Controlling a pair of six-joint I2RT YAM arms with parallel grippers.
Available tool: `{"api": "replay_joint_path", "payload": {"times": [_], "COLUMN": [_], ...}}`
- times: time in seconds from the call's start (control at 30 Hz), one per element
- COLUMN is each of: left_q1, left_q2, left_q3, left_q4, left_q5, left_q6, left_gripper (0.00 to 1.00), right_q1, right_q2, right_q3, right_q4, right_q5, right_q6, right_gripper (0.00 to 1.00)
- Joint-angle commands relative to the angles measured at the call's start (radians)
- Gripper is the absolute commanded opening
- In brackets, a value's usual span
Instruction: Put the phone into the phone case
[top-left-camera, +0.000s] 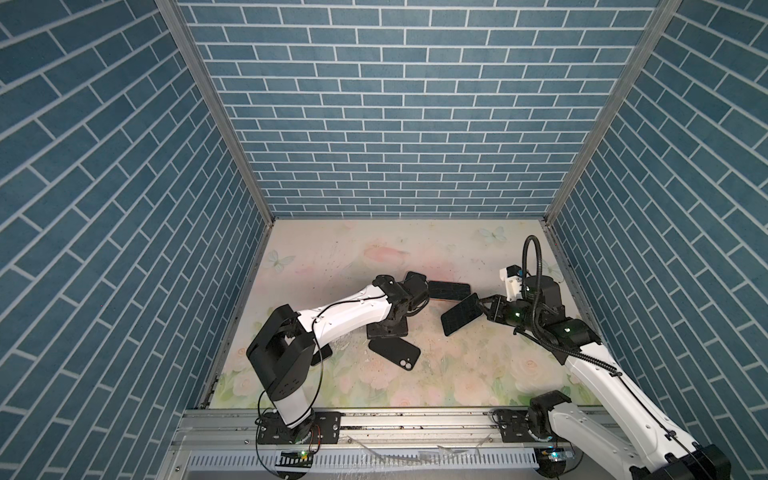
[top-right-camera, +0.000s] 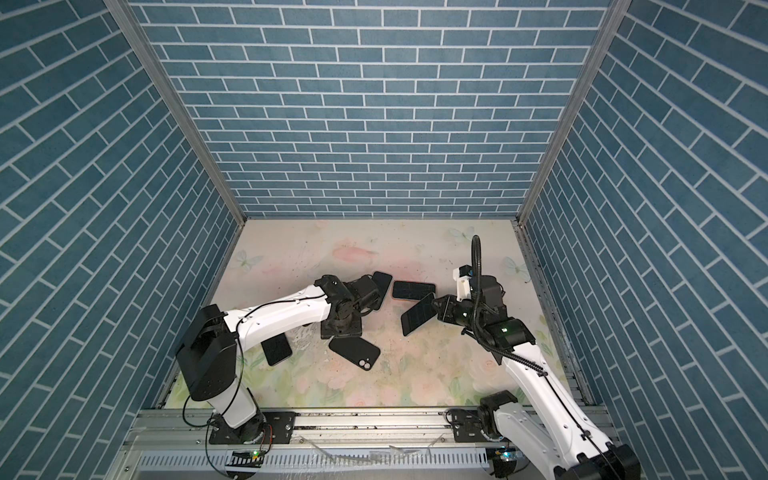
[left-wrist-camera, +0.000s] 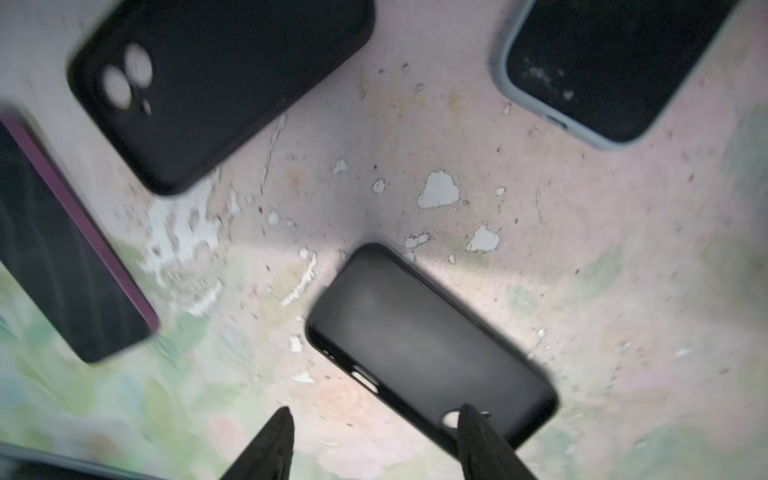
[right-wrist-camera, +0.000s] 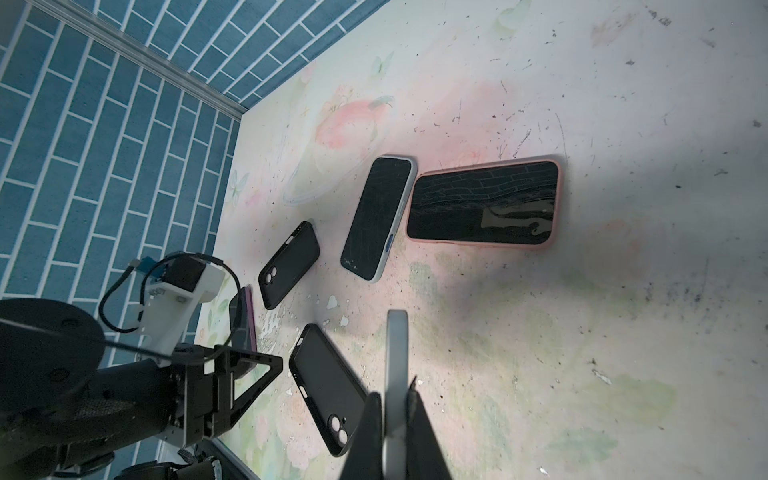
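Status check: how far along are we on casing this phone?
Done: a pink-cased phone, a grey-cased phone and a purple-cased phone lie finished. In hand: the right hand grips a bare phone by one end; the left hand stands open over an empty black case. Left: seat the phone in that case.

Left arm (top-left-camera: 345, 313) and right arm (top-left-camera: 598, 376) share one build: glossy white shells between matte black joint housings; each arm is footed by a black base plate (top-left-camera: 330, 428) studded with screws; a ribbed black conduit (top-left-camera: 532, 237) runs along the right arm; green lamps (top-left-camera: 567, 329) glow on its joints; a white camera mount (right-wrist-camera: 178, 291) with a thin black cable (right-wrist-camera: 101, 307) sits by the left gripper (left-wrist-camera: 374, 415); the right gripper (right-wrist-camera: 395, 399) has black tapering jaws.
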Motion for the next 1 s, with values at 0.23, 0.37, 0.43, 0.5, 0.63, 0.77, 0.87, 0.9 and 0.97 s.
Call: {"api": "replay_joint_path", "payload": {"times": [0.23,0.37,0.43,0.5,0.63,0.77,0.87,0.9,0.97], "left_q1": [0.097,0.143,0.157,0.170,0.185,0.197,0.208,0.214,0.225], "left_q2": [-0.068,-0.026,0.002,0.032,0.091,0.114,0.125,0.127,0.128], "left_q3": [-0.182,-0.190,-0.189,-0.188,-0.187,-0.201,-0.202,-0.200,-0.204], "left_q4": [0.128,0.218,0.252,0.277,0.296,0.316,0.329,0.334,0.347], "left_q5": [0.039,0.128,0.153,0.178,0.204,0.186,0.184,0.184,0.181], "left_q6": [0.613,0.637,0.643,0.646,0.648,0.637,0.627,0.621,0.609], "left_gripper": [0.55,0.53,0.53,0.53,0.46,0.40,0.35,0.31,0.27], "right_q1": [-0.007,-0.007,-0.007,-0.008,-0.009,-0.009,-0.010,-0.011,-0.011], "right_q2": [0.027,0.042,0.046,0.048,0.050,0.052,0.061,0.064,0.067], "right_q3": [0.052,0.068,0.076,0.081,0.089,0.087,0.087,0.087,0.087], "right_q4": [0.053,0.053,0.048,0.043,0.031,0.030,0.035,0.036,0.035], "right_q5": [-0.019,-0.021,-0.021,-0.018,-0.011,-0.007,-0.008,-0.009,-0.010], "right_q6": [-0.003,0.001,-0.001,-0.003,-0.009,-0.012,-0.015,-0.016,-0.017], "right_gripper": [0.00,0.00,0.00,0.00,0.00,0.00,0.00,0.00,0.00]}}
